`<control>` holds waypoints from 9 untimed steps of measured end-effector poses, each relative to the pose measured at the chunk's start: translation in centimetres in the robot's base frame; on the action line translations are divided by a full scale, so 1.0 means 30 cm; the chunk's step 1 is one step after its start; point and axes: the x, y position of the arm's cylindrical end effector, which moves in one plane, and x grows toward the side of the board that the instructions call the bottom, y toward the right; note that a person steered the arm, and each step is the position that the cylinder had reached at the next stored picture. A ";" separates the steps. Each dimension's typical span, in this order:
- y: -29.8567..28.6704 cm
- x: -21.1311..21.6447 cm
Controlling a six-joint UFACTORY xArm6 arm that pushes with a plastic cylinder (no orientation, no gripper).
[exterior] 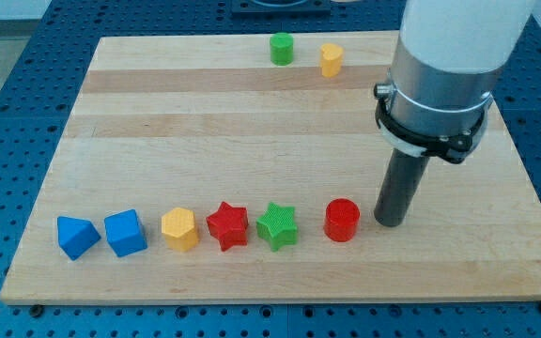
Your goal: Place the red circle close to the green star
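The red circle (342, 220) stands near the board's bottom edge, right of centre. The green star (277, 225) lies to its left with a small gap between them. My tip (389, 222) rests on the board just right of the red circle, a short gap apart from it. The rod rises to the white arm body at the view's upper right.
A red star (227, 225), a yellow hexagon (179, 229), a blue cube (125, 233) and a blue triangular block (76, 237) line up left of the green star. A green cylinder (281, 48) and a yellow block (332, 59) stand near the wooden board's (252, 122) top edge.
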 end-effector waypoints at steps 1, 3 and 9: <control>-0.014 0.000; -0.039 -0.022; -0.112 -0.013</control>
